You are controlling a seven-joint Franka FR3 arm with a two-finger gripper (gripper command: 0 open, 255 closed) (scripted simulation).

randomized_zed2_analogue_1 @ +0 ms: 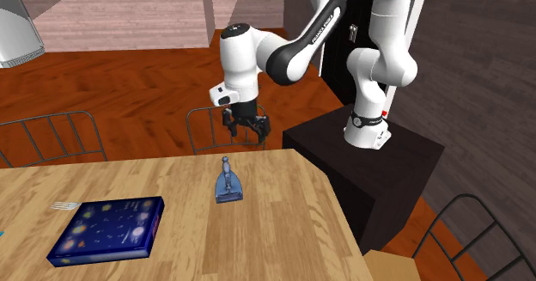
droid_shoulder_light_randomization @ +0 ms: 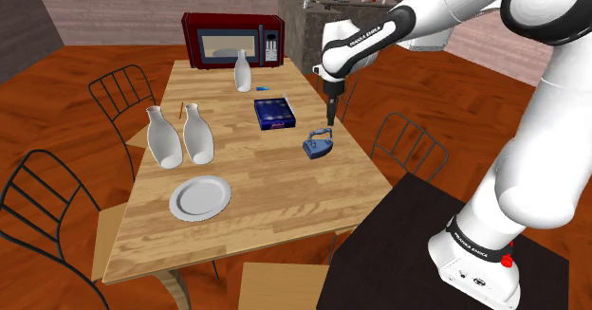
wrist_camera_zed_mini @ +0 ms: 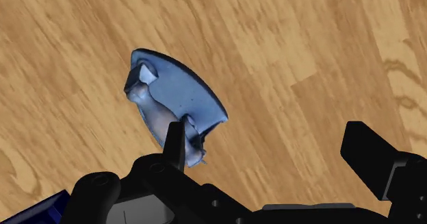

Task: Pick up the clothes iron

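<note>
The clothes iron [droid_shoulder_light_randomization: 318,145] is small and blue-grey, and it sits flat on the wooden table [droid_shoulder_light_randomization: 266,185] near the edge on the shoulder view's right. In the second exterior view the iron [randomized_zed2_analogue_1: 228,186] lies with its handle up, and my black gripper [randomized_zed2_analogue_1: 247,133] hangs above and just behind it without touching. The wrist view has the iron [wrist_camera_zed_mini: 174,103] off to one side of my gripper [wrist_camera_zed_mini: 270,151], beside one finger [wrist_camera_zed_mini: 174,144] rather than between the two. Both fingers stand wide apart, with bare wood under the gap.
A dark blue box [droid_shoulder_light_randomization: 273,114] lies just beyond the iron. Two white vases [droid_shoulder_light_randomization: 164,137], a white bottle [droid_shoulder_light_randomization: 243,72], a plate [droid_shoulder_light_randomization: 200,197] and a red microwave [droid_shoulder_light_randomization: 232,39] occupy the table's other parts. Wire chairs [droid_shoulder_light_randomization: 410,145] ring the table. My black stand [randomized_zed2_analogue_1: 365,163] is close by.
</note>
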